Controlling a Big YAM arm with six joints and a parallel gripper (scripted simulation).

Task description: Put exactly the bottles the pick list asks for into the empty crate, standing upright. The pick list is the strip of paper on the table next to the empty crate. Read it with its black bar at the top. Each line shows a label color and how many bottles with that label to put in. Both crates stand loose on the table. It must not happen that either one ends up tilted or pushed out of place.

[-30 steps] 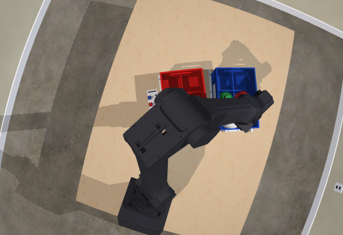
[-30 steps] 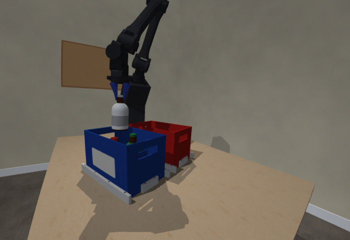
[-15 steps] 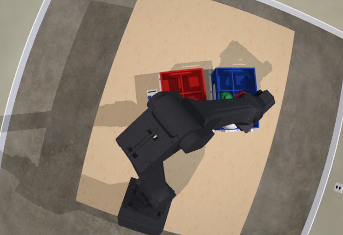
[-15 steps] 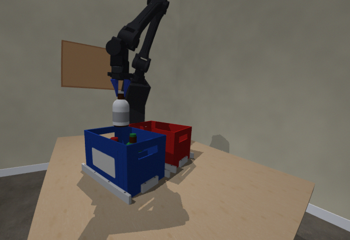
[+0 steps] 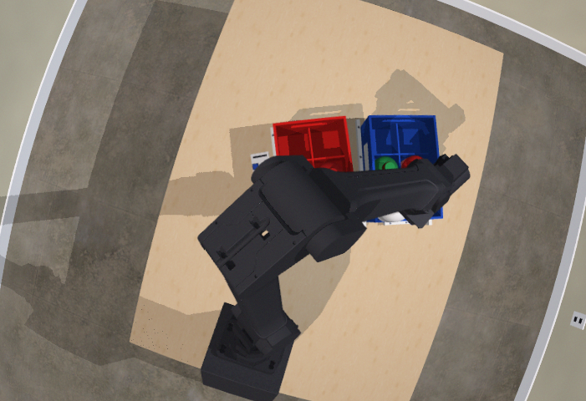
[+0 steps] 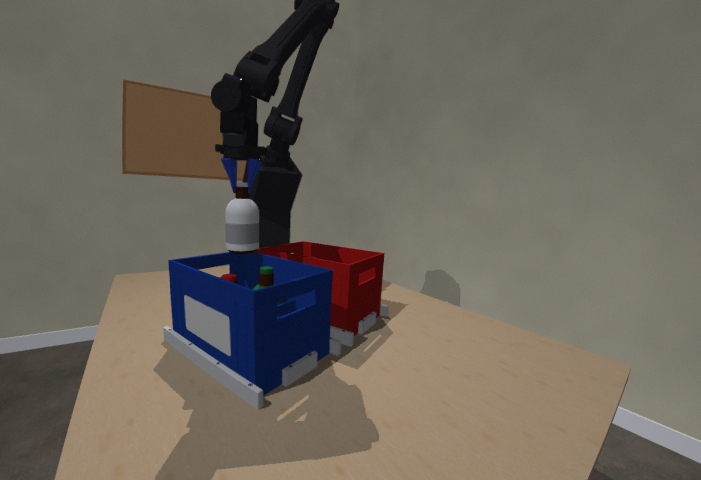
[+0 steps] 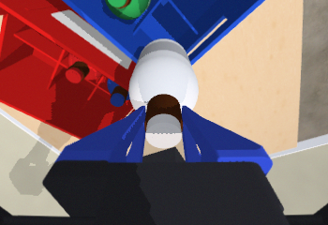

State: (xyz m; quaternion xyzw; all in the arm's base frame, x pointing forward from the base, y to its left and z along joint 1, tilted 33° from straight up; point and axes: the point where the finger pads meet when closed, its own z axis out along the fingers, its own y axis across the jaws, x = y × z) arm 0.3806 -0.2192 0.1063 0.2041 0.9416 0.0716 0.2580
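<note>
My gripper [image 6: 242,187] [image 7: 163,112] is shut on the brown neck of a white bottle [image 5: 390,216] [image 6: 242,213] [image 7: 162,77]. The bottle hangs upright, its base about level with or just above the rim of the blue crate [image 5: 402,116] [image 6: 291,339] [image 7: 101,22], over the end nearest the arm's base. A green bottle [image 5: 385,164] [image 6: 266,278] [image 7: 135,8] and a red bottle [image 5: 411,161] [image 6: 229,277] stand in that crate. The red crate [image 5: 309,122] [image 6: 363,302] holds a red bottle [image 7: 74,73] and a blue-capped bottle [image 7: 117,97]. The pick list [image 5: 259,156] is mostly hidden by the arm.
The two crates stand side by side with a narrow gap. Low white strips [image 6: 215,365] lie along their bases. Dividers split both crates into compartments. The arm [image 5: 293,198] covers parts of both crates in the top view.
</note>
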